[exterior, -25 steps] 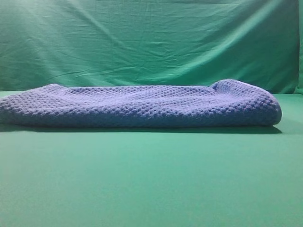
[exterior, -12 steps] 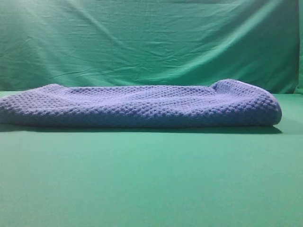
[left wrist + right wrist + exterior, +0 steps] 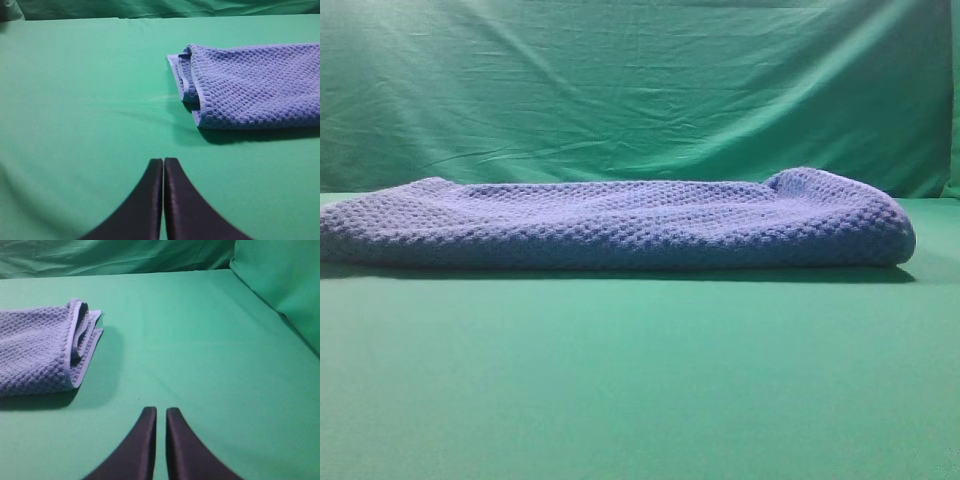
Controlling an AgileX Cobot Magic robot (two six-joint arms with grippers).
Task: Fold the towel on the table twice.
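The blue-grey waffle-knit towel (image 3: 620, 225) lies folded in a long, low bundle across the wide, smooth, matte green table (image 3: 640, 380), stretching from the left edge of the exterior high view to a rounded fold at the right, with the wrinkled green backdrop cloth (image 3: 640, 90) hanging behind it. Neither arm shows in that view. In the left wrist view the left gripper (image 3: 163, 165) hovers over bare green surface with its two dark fingers pressed together, tips touching, holding nothing; the towel's layered hemmed end (image 3: 187, 82) lies ahead and to the right, well apart from the fingertips. In the right wrist view the right gripper (image 3: 161, 412) has its dark fingers drawn nearly together with only a thin slit between them, gripping nothing and touching no cloth; the towel's other end (image 3: 80, 340), its stacked edges visible, rests ahead and to the left, apart from the gripper.
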